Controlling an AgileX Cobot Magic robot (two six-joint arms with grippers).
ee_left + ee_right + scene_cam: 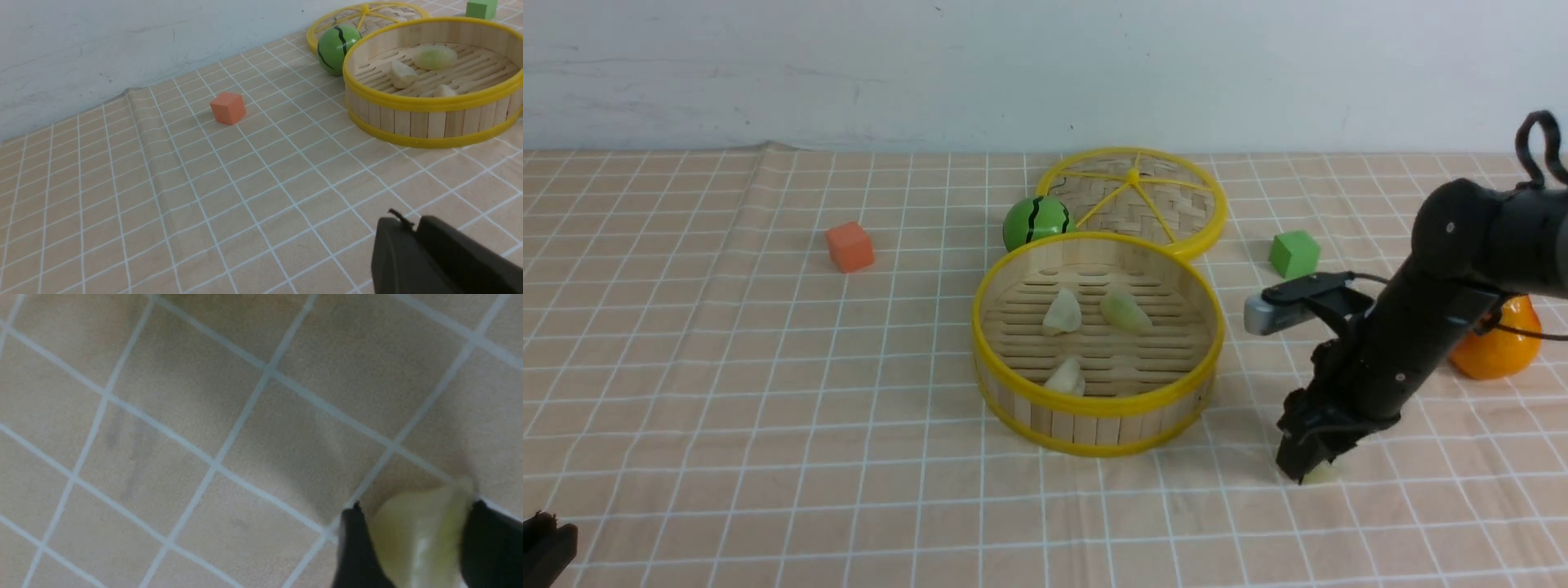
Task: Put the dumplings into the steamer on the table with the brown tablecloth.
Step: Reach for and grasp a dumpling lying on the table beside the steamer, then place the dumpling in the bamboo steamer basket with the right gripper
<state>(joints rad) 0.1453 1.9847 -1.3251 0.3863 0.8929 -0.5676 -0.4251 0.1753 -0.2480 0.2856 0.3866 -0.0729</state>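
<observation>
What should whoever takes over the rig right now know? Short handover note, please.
Left gripper: shut, empty, raised on the robot's left, well away from the steamer.
Right gripper: down at the cloth to the right of the steamer, fingers either side of the fourth dumpling; can't tell whether it is clamped.
Done: three dumplings lie in the steamer.
Left: secure the fourth dumpling, lift it and drop it in.

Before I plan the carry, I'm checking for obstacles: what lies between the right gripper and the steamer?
Only bare tablecloth lies between the right gripper and the steamer, as the front view shows.
</observation>
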